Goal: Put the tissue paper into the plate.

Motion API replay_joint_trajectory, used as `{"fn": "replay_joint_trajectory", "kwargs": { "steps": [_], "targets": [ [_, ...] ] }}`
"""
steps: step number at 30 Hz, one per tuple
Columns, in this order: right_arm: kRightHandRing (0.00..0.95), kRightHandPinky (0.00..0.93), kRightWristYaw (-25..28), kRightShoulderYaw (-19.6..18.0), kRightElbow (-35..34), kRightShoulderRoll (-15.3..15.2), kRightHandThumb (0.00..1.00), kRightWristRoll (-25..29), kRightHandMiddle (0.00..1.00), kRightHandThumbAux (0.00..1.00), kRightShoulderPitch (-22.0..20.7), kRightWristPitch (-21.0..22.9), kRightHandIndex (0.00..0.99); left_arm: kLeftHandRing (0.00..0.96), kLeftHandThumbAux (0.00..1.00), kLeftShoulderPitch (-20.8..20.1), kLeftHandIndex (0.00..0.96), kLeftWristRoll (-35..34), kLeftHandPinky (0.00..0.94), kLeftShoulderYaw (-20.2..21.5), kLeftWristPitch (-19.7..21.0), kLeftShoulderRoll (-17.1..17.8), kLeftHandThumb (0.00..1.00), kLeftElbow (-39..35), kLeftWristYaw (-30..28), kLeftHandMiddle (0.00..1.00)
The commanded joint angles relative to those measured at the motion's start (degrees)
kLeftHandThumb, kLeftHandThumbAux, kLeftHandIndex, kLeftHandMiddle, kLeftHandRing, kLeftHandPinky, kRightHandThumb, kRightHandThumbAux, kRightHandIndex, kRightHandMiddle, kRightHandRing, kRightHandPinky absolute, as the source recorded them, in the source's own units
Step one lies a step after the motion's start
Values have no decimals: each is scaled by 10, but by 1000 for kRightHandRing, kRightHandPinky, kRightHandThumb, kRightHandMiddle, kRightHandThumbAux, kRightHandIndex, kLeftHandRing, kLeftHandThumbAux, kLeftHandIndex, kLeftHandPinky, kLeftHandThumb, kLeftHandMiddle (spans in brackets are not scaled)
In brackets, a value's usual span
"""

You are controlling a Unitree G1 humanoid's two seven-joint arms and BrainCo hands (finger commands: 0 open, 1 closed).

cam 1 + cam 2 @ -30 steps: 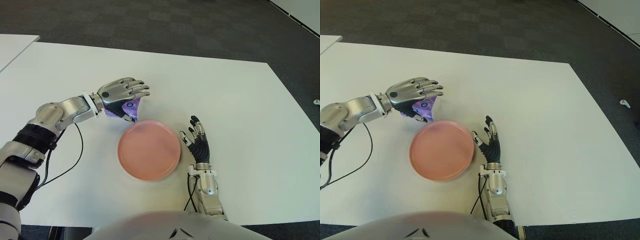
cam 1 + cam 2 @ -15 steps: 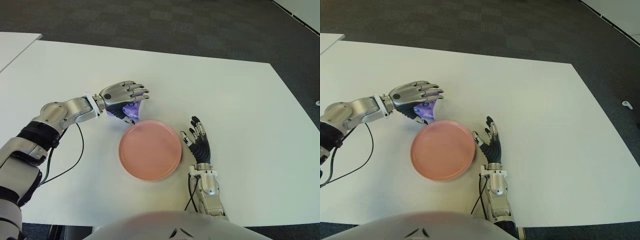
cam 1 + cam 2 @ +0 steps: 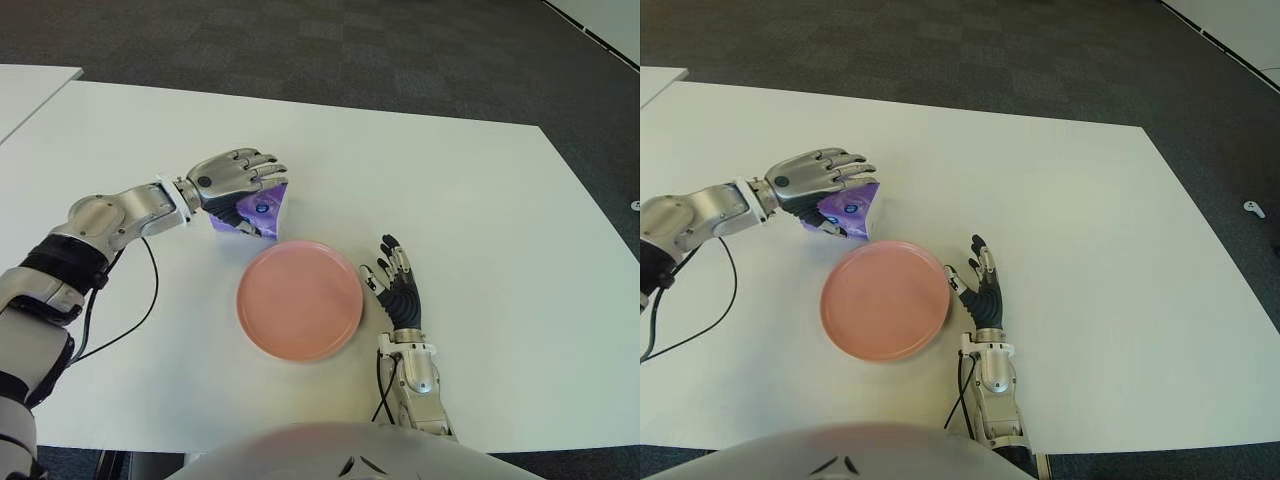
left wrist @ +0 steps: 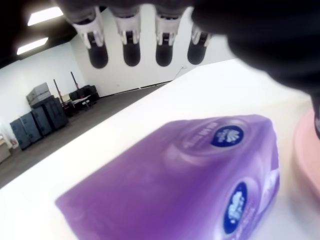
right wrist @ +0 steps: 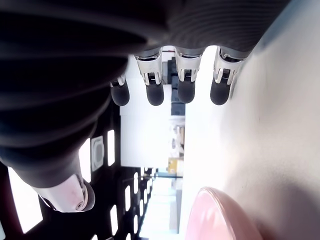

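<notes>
The purple plastic-wrapped tissue paper pack (image 3: 252, 212) lies on the white tabletop (image 3: 470, 200) just beyond the empty round pink plate (image 3: 300, 300). The left hand (image 3: 232, 180) arches over it, fingers not yet closed; grasp and transfer remain, while the right hand (image 3: 398, 288) shows open beside the plate's right rim.

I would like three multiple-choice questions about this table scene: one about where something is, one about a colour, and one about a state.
1. Where is the tissue pack?
A. In the plate
B. On the table beyond the plate, under the left hand
C. Beside the right hand

2. What colour is the plate?
A. Pink
B. Blue
C. White

3. What is in the plate?
A. The tissue pack
B. A cup
C. Nothing

Answers:
1. B: the left hand arches over the purple pack on the table.
2. A: the plate is plainly pink.
3. C: its surface shows bare; the open right hand lies to its right.
</notes>
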Motion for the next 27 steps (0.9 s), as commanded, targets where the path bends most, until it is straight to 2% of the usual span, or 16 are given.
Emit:
{"fn": "replay_joint_trajectory", "kwargs": {
  "steps": [1,20,27],
  "targets": [
    [0,0,8,-3,52,-4,0,8,0,680,48,38,0,0,309,-1,0,6,0,7,16,12,0,-7,13,0],
    [0,0,12,-8,57,-6,2,8,0,686,44,42,0,0,319,10,0,-15,0,32,42,32,0,3,42,0],
    [0,0,17,-7,60,-8,0,8,0,677,40,37,0,0,312,17,0,-6,0,23,50,33,0,15,45,0]
  ]
}}
